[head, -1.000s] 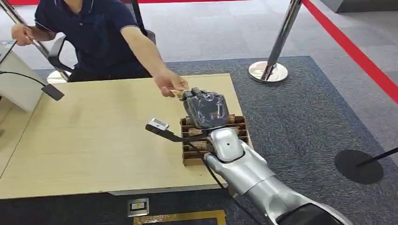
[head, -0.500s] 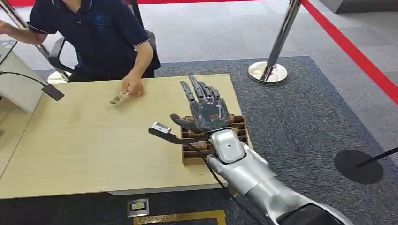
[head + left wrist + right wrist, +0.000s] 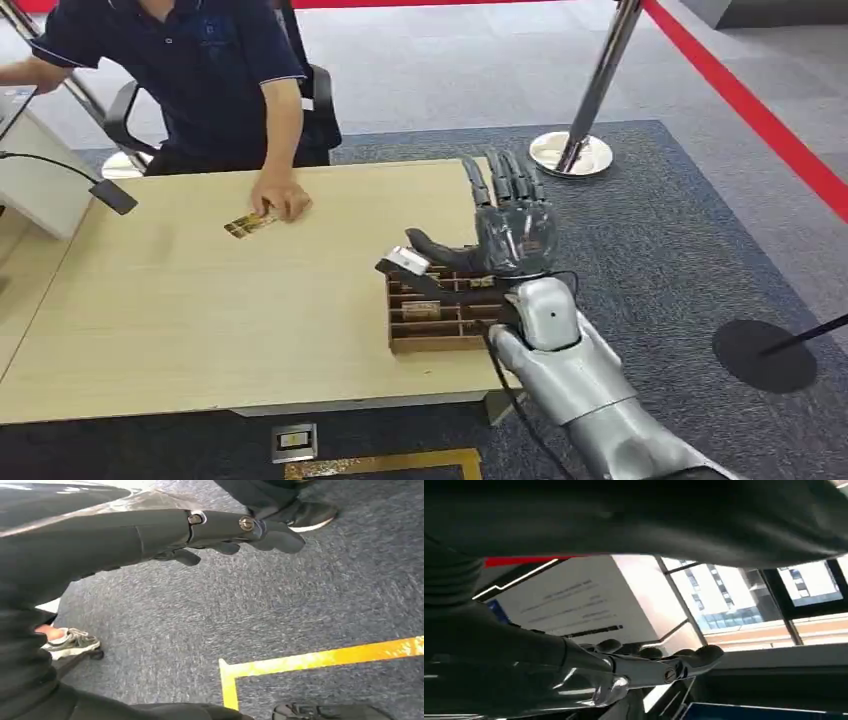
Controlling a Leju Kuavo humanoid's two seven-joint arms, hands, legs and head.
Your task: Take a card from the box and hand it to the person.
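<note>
Pale wooden table (image 3: 200, 310) on dark carpet, with a seated person (image 3: 200, 70) in a dark short-sleeved shirt at its far side. Behind and to the right, a chrome stanchion (image 3: 585, 110) with round base and a red belt (image 3: 750, 100) running diagonally across the floor. At the table's left edge, a pale device with a black cable ending in a small dark block (image 3: 112, 196). Brown compartmented box (image 3: 440, 315) at the table's near right corner, cards standing in its slots. Person's hand (image 3: 278, 203) resting on the tabletop, touching a gold-patterned card (image 3: 248, 225) lying flat, well apart from the box. Right hand (image 3: 505, 225) raised above the far right side of the box, palm away from the camera, fingers (image 3: 505, 180) spread and pointing upward, thumb extended to the left, nothing held. Silver forearm entering from the lower right, a small camera bracket (image 3: 405, 263) projecting left over the box. Left hand (image 3: 220, 530) hanging over grey carpet beside a yellow floor line (image 3: 320, 657), fingers apart, loosely extended and empty.
</note>
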